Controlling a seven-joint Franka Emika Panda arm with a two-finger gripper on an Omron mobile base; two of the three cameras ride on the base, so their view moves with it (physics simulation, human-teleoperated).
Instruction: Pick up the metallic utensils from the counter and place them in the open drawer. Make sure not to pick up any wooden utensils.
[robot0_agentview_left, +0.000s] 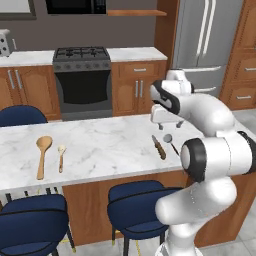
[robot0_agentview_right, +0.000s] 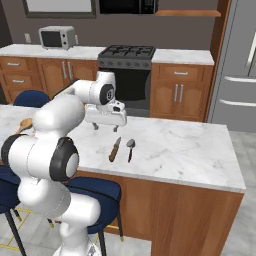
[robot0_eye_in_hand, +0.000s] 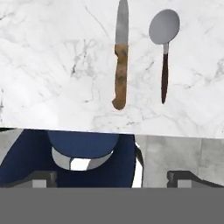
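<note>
Our wide-open, empty two-finger gripper (robot0_agentview_right: 105, 126) hovers above the long white marble counter (robot0_agentview_left: 110, 145), near the brown-handled grey metal knife (robot0_eye_in_hand: 121, 61) and round-bowled grey spoon (robot0_eye_in_hand: 164, 39) lying side by side, seemingly poised to choose one.

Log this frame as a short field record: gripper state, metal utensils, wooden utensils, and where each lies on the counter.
gripper: open, empty, hovering above the counter
metal knife: brown handle, grey blade, flat on the marble near the front edge
metal spoon: round grey bowl, dark handle, flat, beside the knife, apart from it
large wooden spoon: far end of the slab, untouched
small wooden spoon: beside the large one
stools: blue, under the counter's edge
</note>
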